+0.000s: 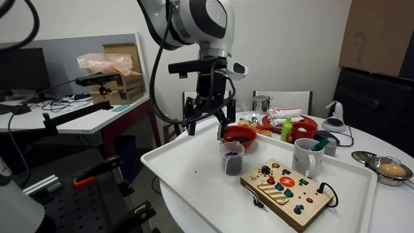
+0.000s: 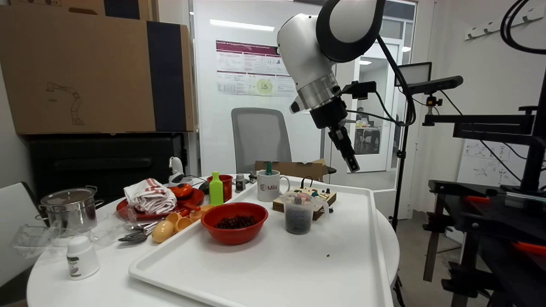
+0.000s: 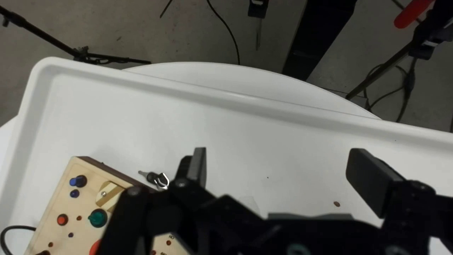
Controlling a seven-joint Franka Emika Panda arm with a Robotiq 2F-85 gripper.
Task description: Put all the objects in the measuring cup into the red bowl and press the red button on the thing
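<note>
In an exterior view, small translucent grey plastic measuring cup stood upright on smooth white tray, small dark pieces inside; just behind, shallow round glossy red bowl held more dark pcs. Flat rectangular light-wood board w/ coloured knobs & btns lay on tray near cup, beside white mug w/ green obj. sticking out. Black gripper hung above, fingers spread wide apart.

In an exterior view, cup & bowl stood apart; beside tray: shiny steel pot, smooth lime-green bottle, folded red-striped white cloth.

In wrist view, fingers stood well apart; loose brown oval pc. lay on tray; small round red button showed on board.
</note>
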